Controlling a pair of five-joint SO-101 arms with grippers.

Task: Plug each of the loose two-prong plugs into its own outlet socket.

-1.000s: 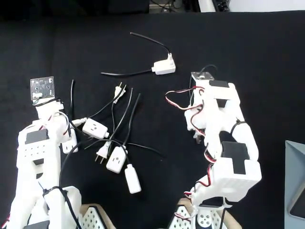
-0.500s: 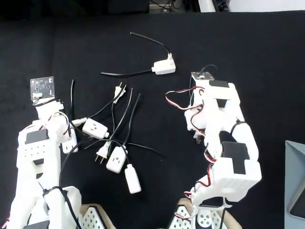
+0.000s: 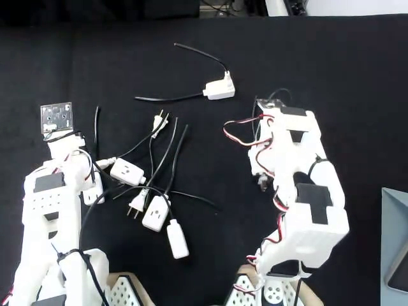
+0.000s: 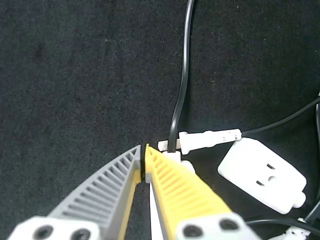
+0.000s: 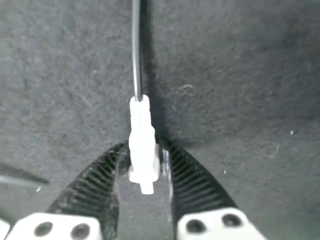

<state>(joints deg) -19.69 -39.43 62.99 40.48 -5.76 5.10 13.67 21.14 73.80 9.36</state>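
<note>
In the right wrist view a small white two-prong plug [image 5: 142,145] on a black cord sits between my right gripper's [image 5: 143,165] black fingers, which are shut on it. From above, that gripper is hidden beneath the right arm [image 3: 290,166]. My left gripper [image 4: 145,152] is shut with nothing in it, its tips beside another white plug [image 4: 205,140] and a white outlet socket [image 4: 262,180]. On the table lie that outlet socket [image 3: 126,171], a second outlet socket [image 3: 155,213], a loose plug [image 3: 136,204], another plug [image 3: 159,120] and a white outlet socket lying on its side.
A white socket block [image 3: 220,89] with black cords on both sides lies at the back. Tangled black cords [image 3: 167,159] cross the middle. A grey tray [image 3: 395,242] sits at the right edge. Black cloth covers the table.
The right arm has shifted slightly towards the left and front. The left arm and the plugs on the table have stayed where they were.
</note>
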